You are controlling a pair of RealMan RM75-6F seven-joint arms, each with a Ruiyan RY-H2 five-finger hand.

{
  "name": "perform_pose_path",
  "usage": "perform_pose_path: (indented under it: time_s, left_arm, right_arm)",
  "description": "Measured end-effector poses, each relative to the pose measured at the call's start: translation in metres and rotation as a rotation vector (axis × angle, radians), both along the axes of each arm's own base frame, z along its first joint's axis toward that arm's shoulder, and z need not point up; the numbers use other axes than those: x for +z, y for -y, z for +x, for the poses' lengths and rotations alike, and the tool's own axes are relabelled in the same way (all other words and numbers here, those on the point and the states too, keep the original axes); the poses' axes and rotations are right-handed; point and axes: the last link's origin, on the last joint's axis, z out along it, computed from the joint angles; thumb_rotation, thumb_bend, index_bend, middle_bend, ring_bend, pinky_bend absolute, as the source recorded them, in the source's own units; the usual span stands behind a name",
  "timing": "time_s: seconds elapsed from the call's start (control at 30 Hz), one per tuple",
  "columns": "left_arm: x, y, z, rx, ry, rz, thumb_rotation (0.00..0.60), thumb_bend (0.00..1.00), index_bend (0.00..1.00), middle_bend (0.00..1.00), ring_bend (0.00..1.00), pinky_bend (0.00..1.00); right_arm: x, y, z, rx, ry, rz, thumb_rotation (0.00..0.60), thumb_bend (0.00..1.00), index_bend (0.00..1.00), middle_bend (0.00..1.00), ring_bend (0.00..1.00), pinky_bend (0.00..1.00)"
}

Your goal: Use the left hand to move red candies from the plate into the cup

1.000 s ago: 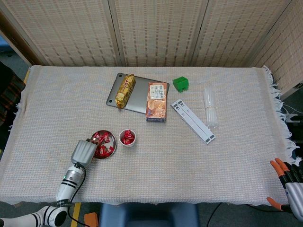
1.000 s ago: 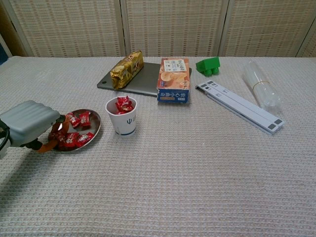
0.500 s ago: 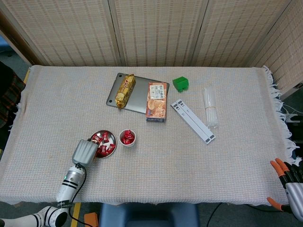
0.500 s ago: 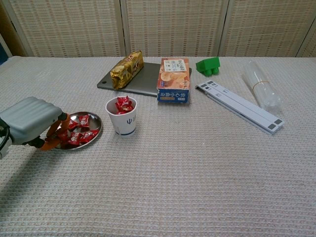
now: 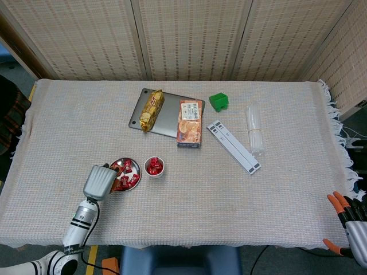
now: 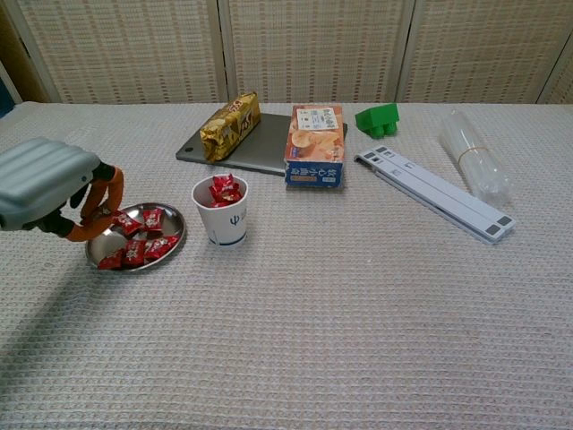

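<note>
**Left hand raised over plate edge, candy pinched**

Left hand (image 6: 49, 184), grey shell with orange fingertips, sits above the left rim of the round metal plate (image 6: 170, 235). Its fingers (image 6: 100, 204) are curled together; looks like a red wrapped candy is pinched at the tips, though it's small and partly hidden. More red candies (image 6: 143, 246) lie loose in the plate. Just right of the plate, not touching: white paper cup (image 6: 221, 215), upright, already holding a few red candies. Behind it on the tabletop (image 6: 358, 313), a gold snack bag (image 6: 229, 124) lies on a flat grey slab (image 6: 269, 148), with an orange cracker box (image 6: 316, 143) at its right edge. Further right: green block (image 6: 377, 118), white slatted stand (image 6: 436, 193), clear plastic roll (image 6: 473, 154). Right hand (image 5: 352, 222) shows only at the head view's bottom right corner, off the tabletop, orange fingertips apart, nothing in it.
</note>
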Motion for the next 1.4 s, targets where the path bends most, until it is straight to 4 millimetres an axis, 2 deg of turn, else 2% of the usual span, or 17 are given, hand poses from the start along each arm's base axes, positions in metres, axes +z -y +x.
perform_pose_path:
  time_s: [0.2, 0.43, 0.6, 0.7, 0.83, 1.1, 1.2, 1.4]
  left_arm:
    - [0.006, -0.011, 0.036, -0.064, 0.083, 0.004, 0.6, 0.39, 0.55, 0.6, 0.58, 1.0]
    - [-0.023, -0.02, 0.089, -0.153, 0.093, -0.062, 0.6, 0.39, 0.52, 0.57, 0.58, 1.0]
    - [-0.043, -0.027, 0.103, -0.162, 0.065, -0.089, 0.6, 0.39, 0.42, 0.46, 0.57, 1.0]
    - [-0.047, -0.032, 0.102, -0.157, 0.045, -0.084, 0.6, 0.39, 0.36, 0.4, 0.57, 1.0]
    - [-0.048, -0.037, 0.098, -0.143, 0.032, -0.072, 0.6, 0.39, 0.36, 0.37, 0.57, 1.0]
    - [-0.031, -0.027, 0.091, -0.149, 0.072, -0.069, 0.6, 0.39, 0.29, 0.32, 0.57, 1.0]
    - [-0.019, -0.015, 0.08, -0.14, 0.105, -0.069, 0.6, 0.39, 0.29, 0.31, 0.58, 1.0]
    - [-0.003, 0.006, 0.035, -0.048, 0.104, -0.083, 0.6, 0.39, 0.29, 0.31, 0.6, 1.0]
  right_arm:
    - [-0.002, 0.002, 0.0, -0.005, -0.003, 0.009, 0.6, 0.04, 0.0, 0.0, 0.0, 0.0]
    - [0.0, 0.005, -0.002, -0.018, -0.001, -0.002, 0.6, 0.04, 0.0, 0.0, 0.0, 0.0]
    - [0.003, 0.004, -0.004, -0.028, 0.002, -0.014, 0.6, 0.04, 0.0, 0.0, 0.0, 0.0]
    - [0.005, 0.004, -0.005, -0.032, 0.003, -0.02, 0.6, 0.04, 0.0, 0.0, 0.0, 0.0]
    - [0.006, 0.004, -0.006, -0.033, 0.003, -0.022, 0.6, 0.04, 0.0, 0.0, 0.0, 0.0]
    - [0.004, 0.005, -0.005, -0.032, 0.0, -0.013, 0.6, 0.04, 0.0, 0.0, 0.0, 0.0]
    - [0.003, 0.005, -0.004, -0.027, -0.001, -0.007, 0.6, 0.04, 0.0, 0.0, 0.0, 0.0]
    - [0.001, 0.003, -0.002, -0.013, 0.001, 0.002, 0.6, 0.04, 0.0, 0.0, 0.0, 0.0]
